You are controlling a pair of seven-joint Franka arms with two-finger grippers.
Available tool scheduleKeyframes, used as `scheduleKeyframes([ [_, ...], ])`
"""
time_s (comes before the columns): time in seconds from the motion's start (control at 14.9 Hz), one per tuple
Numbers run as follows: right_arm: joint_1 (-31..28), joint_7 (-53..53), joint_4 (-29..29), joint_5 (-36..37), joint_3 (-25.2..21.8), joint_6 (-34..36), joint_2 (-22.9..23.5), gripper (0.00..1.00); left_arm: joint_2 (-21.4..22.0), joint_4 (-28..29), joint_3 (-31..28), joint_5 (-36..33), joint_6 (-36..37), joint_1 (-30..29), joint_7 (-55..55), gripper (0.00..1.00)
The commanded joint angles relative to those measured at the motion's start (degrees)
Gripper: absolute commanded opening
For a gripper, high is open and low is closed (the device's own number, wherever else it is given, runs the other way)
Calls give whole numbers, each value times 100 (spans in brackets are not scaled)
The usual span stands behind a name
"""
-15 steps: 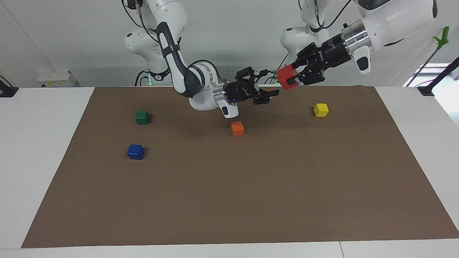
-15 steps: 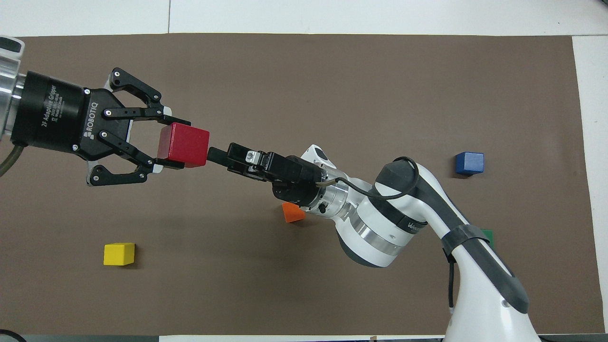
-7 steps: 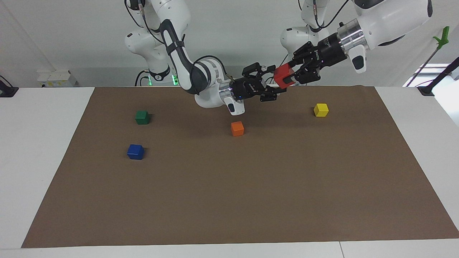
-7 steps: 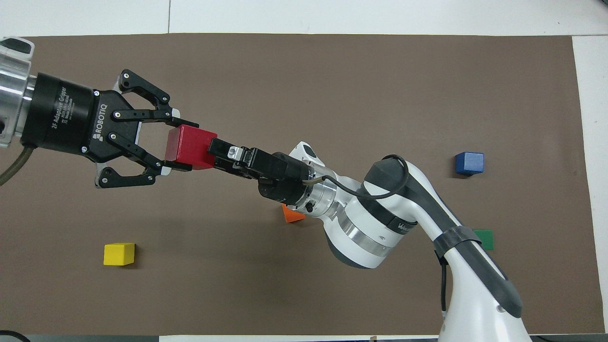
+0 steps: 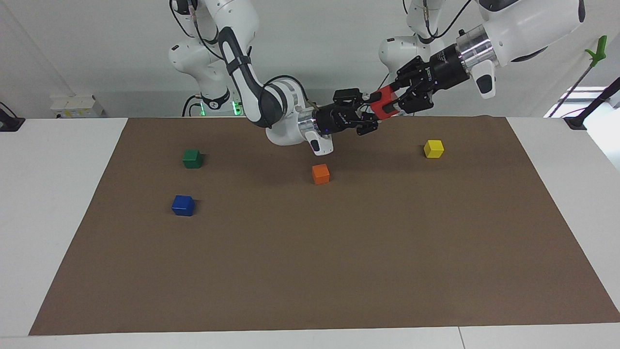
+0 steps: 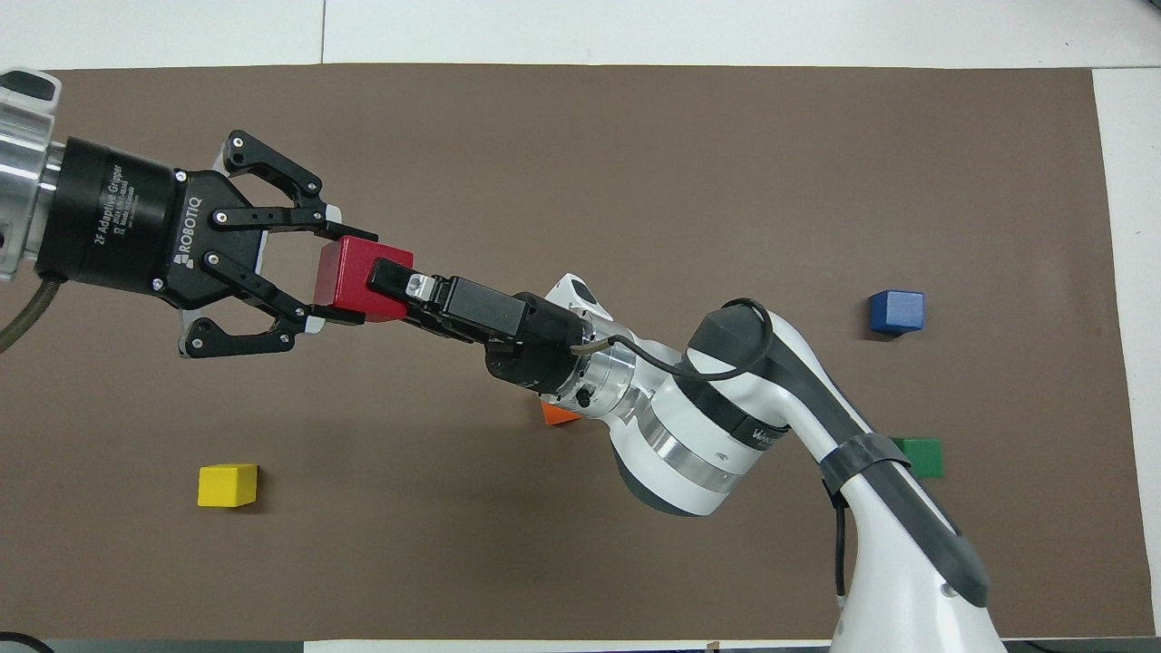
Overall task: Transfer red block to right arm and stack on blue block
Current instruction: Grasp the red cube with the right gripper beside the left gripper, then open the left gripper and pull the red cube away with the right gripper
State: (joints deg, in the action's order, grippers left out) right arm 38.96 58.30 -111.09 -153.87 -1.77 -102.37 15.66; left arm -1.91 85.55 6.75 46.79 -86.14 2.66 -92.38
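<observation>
Both pairs of fingers are at the small bright red cube [image 5: 384,108] in the air above the brown mat [image 5: 310,271]: left gripper [image 5: 396,105], pinching it, and right gripper [image 5: 372,116], though whether that one has clamped yet cannot be told. The deep blue cube [image 5: 183,205] sits on the bench on the right arm's side.

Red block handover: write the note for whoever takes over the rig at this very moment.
Left claw: shut on the red block, held in the air above the mat.
Right claw: around the block's free end, one finger lying over its top face; whether it has clamped yet cannot be told.
Blue block: on the mat on the right arm's side, nothing on it. The green, orange and yellow blocks lie apart from it.
Done: red block lifted and presented for the handover.
Left: confirm the right claw's grip, open the left claw, carry the red block over and stack it on the blue block.
</observation>
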Motion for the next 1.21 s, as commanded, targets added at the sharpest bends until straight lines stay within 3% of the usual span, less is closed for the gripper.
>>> scheduleKeyframes([
  [0.0,85,209,158,-1119,177,-363,51,0,51,-20,11,32,-78,24,-157,0],
  [0.2,41,209,184,-1110,177,-363,51,0,59,-20,11,23,-87,24,-105,0],
  [0.27,24,191,211,-1110,177,-398,51,0,59,-20,11,14,-104,24,-87,27],
  [0.34,15,156,219,-1110,177,-416,51,0,59,-20,11,14,-148,24,-113,71],
  [0.4,15,156,220,-1101,177,-424,51,0,59,-20,2,14,-183,24,-157,100],
  [0.81,-38,121,211,-1040,168,-416,43,0,68,-20,2,14,-192,33,-175,100],
  [1.14,-406,-90,141,-646,160,-433,-19,0,86,-12,11,14,-201,33,-175,100],
])
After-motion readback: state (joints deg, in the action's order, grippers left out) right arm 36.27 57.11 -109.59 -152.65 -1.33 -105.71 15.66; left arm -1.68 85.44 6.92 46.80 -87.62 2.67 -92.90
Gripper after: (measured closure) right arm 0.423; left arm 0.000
